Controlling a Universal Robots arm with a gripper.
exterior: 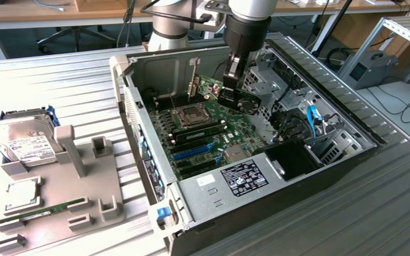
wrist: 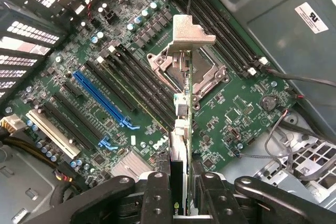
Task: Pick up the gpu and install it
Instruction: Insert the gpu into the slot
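Now, jaws clamped on gpu [exterior: 242, 100], ext view: fan face, wrist view: edge-on over mobo [wrist: 236, 103].

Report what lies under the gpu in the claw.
Under the gpu: the green motherboard, its CPU socket showing either side of the card's edge, slots beside it. The strip of board behind the gpu and its metal bracket is covered.

Your arm [exterior: 246, 21] enters at the exterior view's top, last link near vertical with a slight lean, wrist pointing straight down. Gripper [exterior: 231, 88] faces downward. In the wrist view your two fingers [wrist: 157, 198] sit part-closed, one each side, pinching the gpu [wrist: 182, 124] edge-on between them. Grip looks firm, card hanging off the fingertips.
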